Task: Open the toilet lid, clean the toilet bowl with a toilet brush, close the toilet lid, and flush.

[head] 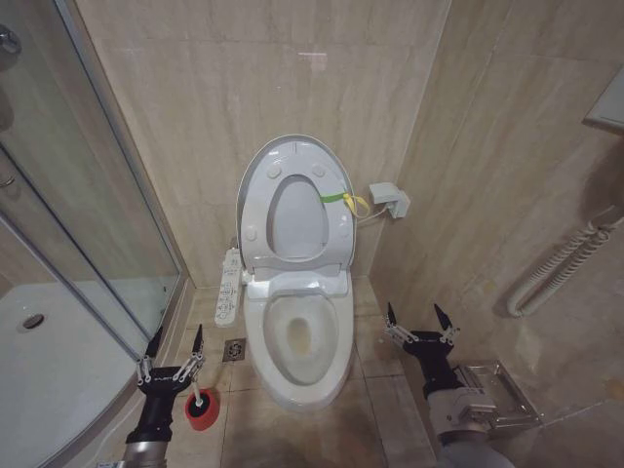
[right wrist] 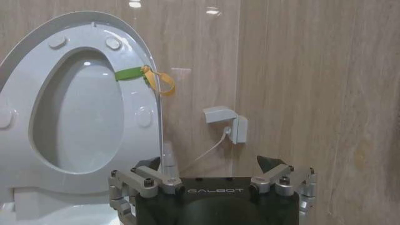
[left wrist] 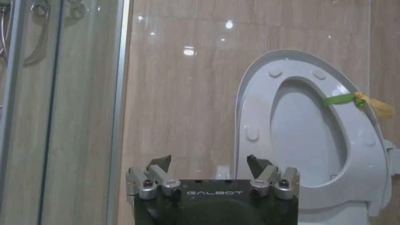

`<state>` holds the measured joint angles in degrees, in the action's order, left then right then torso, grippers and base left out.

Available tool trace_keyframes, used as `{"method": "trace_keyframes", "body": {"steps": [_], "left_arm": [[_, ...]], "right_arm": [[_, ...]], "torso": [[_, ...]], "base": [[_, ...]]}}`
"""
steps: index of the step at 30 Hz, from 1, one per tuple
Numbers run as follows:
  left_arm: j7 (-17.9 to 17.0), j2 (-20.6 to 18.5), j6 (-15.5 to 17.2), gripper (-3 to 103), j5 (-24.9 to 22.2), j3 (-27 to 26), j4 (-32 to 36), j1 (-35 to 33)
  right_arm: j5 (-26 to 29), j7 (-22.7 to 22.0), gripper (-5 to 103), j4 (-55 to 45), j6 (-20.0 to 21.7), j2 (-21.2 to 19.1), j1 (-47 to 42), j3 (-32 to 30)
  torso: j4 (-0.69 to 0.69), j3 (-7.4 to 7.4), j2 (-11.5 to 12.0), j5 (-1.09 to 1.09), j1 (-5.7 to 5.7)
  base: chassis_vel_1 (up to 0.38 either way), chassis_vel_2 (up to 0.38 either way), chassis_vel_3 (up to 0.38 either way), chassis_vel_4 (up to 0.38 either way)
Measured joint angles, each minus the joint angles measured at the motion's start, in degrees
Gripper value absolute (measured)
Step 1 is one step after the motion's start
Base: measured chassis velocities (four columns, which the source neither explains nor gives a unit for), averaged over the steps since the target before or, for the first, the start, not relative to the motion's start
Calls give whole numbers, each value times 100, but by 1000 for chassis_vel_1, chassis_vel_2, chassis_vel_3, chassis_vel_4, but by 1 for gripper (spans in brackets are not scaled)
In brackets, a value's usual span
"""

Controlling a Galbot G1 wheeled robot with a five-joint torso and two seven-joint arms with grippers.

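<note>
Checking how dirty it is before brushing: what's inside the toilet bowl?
Inside the toilet bowl, brownish-yellow staining shows around the bottom of the basin. The toilet lid stands raised against the wall, so nothing covers the bowl, but the drain's depth cannot be seen.

White toilet lid point(head: 292, 200) with green-yellow band point(head: 337, 198); white toilet bowl point(head: 302, 341), brownish stains; red brush holder point(head: 201, 410); beige veined wall tiles point(head: 195, 117).

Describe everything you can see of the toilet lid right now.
The toilet lid is a smooth white plastic oval, raised upright against the tiled wall behind the bowl. The ring-shaped seat is lifted too and rests against it, showing small round bumpers. A green-yellow band wraps its edge on the robot's right. Neither gripper touches it.
</note>
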<state>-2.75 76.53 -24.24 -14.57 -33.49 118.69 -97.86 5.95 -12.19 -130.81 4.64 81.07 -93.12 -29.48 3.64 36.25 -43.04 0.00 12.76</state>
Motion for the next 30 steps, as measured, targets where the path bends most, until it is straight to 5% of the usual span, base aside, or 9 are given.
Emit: {"method": "trace_keyframes", "body": {"steps": [21, 22, 30], "left_arm": [[-231, 43, 261, 83, 40, 131, 251, -201], [-232, 45, 261, 93, 23, 129, 250, -196], [-394, 43, 334, 94, 154, 99, 222, -201]], "right_arm": [[0, 0, 100, 0, 0, 0, 0, 0], [0, 0, 100, 0, 0, 0, 0, 0], [0, 0, 100, 0, 0, 0, 0, 0]], "torso": [[0, 0, 0, -1, 0], [0, 0, 0, -1, 0], [0, 0, 0, -1, 0]], "base": [[0, 0, 0, 0], [0, 0, 0, 0], [0, 0, 0, 0]]}}
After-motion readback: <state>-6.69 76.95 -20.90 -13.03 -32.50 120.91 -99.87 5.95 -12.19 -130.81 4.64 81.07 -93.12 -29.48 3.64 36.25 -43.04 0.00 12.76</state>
